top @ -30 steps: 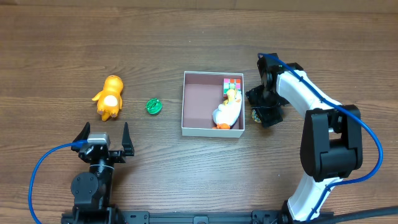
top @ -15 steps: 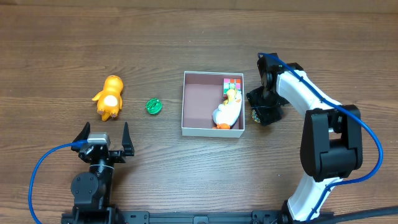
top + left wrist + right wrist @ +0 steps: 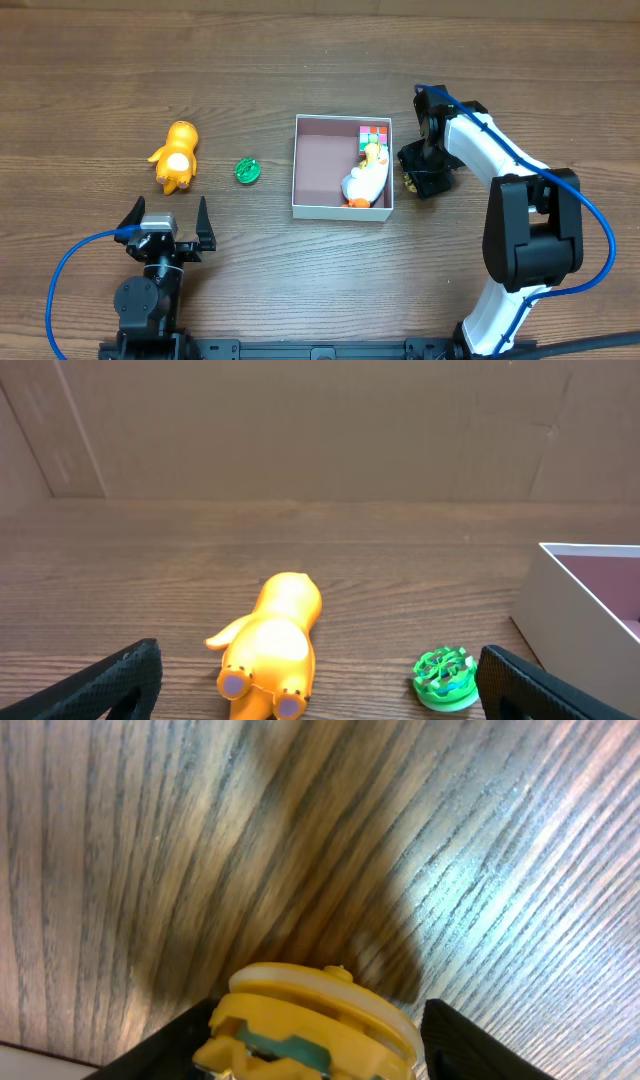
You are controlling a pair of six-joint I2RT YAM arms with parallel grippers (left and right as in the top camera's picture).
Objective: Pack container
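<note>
The container [image 3: 295,170] sits at the middle of the wooden table [image 3: 300,60]. It is a shallow square box with thin white walls and a dull pink floor, much of it bare. Along its right wall lies a white duck toy [image 3: 362,180] with orange feet, and a multicoloured cube [image 3: 375,131] fills the far right corner.

The right gripper [image 3: 418,180] is down at the table just outside the container's right wall. Its dark fingers [image 3: 480,1040] flank a small yellow-and-white round toy [image 3: 310,1020]. Whether they pinch it cannot be told.

The left gripper [image 3: 168,208] hangs near the table's front left with its claw spread wide and nothing in it. An orange figure [image 3: 268,650] and a small green round toy [image 3: 446,678] lie beyond it, well left of the container.
</note>
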